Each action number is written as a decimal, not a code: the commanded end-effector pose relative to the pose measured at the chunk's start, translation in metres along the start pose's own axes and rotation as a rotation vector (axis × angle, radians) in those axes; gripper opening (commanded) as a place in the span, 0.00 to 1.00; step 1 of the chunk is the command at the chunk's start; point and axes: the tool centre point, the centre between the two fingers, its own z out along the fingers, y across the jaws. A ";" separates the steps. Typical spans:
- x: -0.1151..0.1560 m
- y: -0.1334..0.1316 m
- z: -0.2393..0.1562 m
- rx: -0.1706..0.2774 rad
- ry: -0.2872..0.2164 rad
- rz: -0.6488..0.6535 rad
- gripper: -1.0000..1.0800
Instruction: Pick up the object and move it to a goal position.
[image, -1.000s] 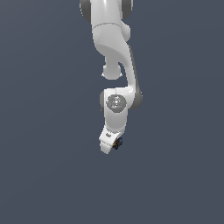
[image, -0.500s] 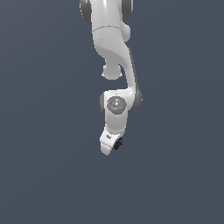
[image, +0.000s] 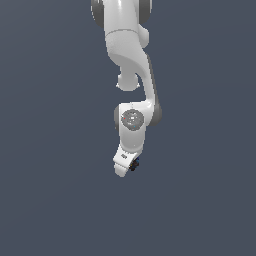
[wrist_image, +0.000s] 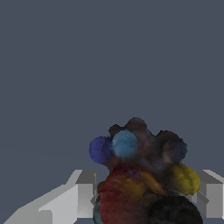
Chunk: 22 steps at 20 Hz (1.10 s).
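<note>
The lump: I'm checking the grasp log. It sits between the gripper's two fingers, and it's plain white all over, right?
Not white. The wrist view shows the lump as dark, with blue, red and yellow patches. It does sit between the gripper's two pale fingers.

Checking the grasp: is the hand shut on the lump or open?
Shut on it: the lump sits between both fingers of the hand.

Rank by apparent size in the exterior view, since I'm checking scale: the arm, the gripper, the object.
1. The arm, by far the largest.
2. The gripper, much smaller.
3. The object, only a tiny dark speck beside the gripper.
</note>
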 end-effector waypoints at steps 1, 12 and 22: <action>-0.002 0.004 -0.006 -0.006 0.004 -0.005 0.00; -0.023 0.039 -0.075 -0.062 0.053 -0.080 0.00; -0.055 0.087 -0.179 -0.144 0.129 -0.193 0.00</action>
